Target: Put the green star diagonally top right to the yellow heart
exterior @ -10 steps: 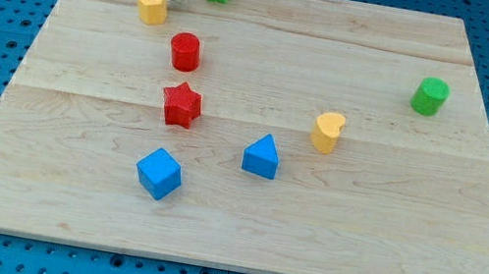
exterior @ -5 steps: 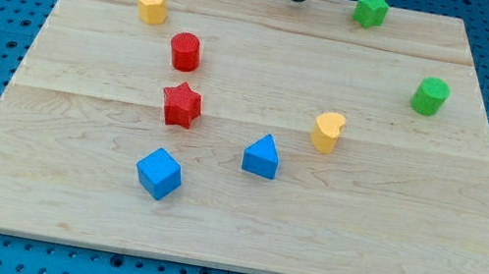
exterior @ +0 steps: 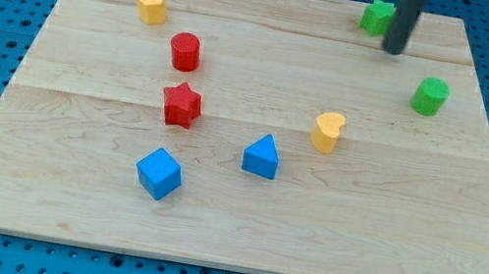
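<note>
The green star (exterior: 376,16) lies near the board's top edge, right of centre. My tip (exterior: 393,49) stands just to the star's lower right, with the rod partly covering the star's right side. The yellow heart (exterior: 327,131) sits lower down, near the middle of the board, below and slightly left of the star.
A green cylinder (exterior: 430,95) is at the right. A yellow hexagonal block (exterior: 152,5), a red cylinder (exterior: 185,51) and a red star (exterior: 181,105) are at the left. A blue prism (exterior: 262,156) and a blue cube (exterior: 159,173) lie lower down. The wooden board (exterior: 407,234) rests on blue pegboard.
The green star went from the top left-centre to the top right. My tip moved right along the top edge and now stands at the star's lower right.
</note>
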Robot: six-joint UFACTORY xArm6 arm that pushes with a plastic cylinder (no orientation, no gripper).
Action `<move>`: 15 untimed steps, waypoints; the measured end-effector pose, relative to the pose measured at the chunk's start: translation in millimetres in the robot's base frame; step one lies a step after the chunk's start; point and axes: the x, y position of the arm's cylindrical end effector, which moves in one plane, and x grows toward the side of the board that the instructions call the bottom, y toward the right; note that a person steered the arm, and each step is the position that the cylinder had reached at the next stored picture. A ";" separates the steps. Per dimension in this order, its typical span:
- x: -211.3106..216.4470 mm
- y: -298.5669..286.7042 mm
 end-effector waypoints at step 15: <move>56.4 -207.5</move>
